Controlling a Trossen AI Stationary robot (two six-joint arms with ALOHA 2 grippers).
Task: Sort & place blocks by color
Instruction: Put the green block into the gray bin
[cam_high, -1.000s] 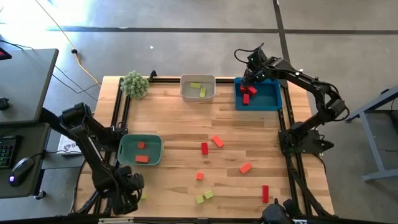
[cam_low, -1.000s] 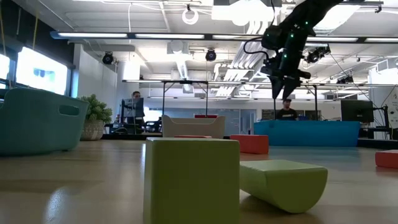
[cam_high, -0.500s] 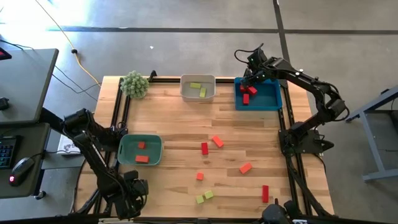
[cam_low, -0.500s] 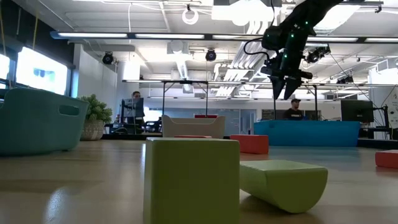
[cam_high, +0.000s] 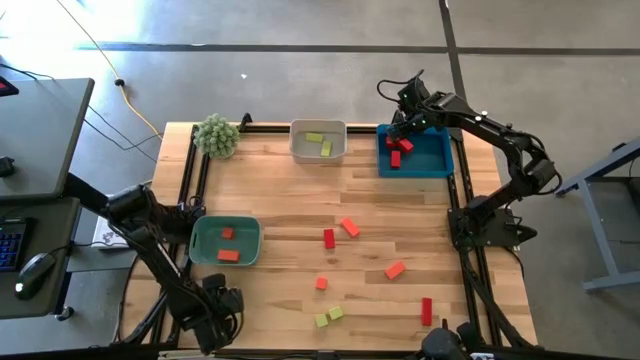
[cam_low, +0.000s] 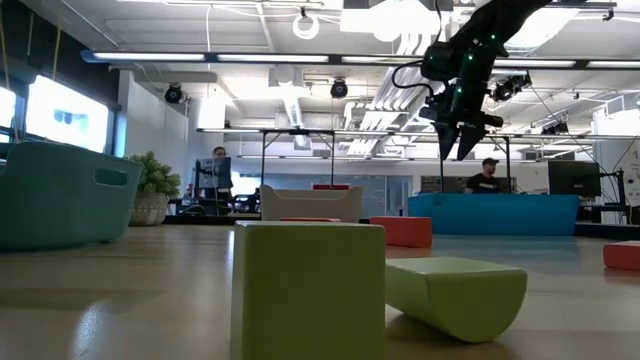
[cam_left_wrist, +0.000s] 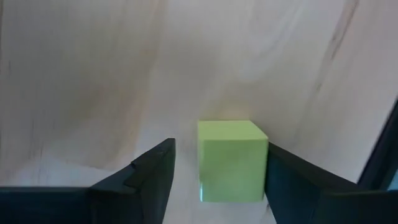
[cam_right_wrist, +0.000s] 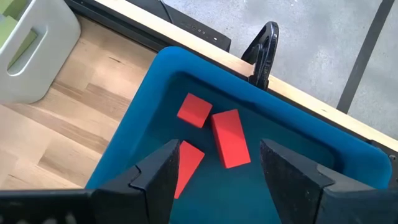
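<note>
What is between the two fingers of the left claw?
A yellow-green cube sits on the bare wooden table, between the open fingers of the left claw. The left wrist view shows this.

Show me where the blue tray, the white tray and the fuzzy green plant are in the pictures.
blue tray (cam_high: 440, 158): high view, bare floor near its right wall.
white tray (cam_high: 318, 154): high view, front rim.
fuzzy green plant (cam_high: 216, 135): high view, middle of the ball.

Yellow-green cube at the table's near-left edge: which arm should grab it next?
Left. The left gripper is open with the yellow-green cube already between its fingers. The right gripper hangs open over the blue tray at the far right, nowhere near it.
</note>
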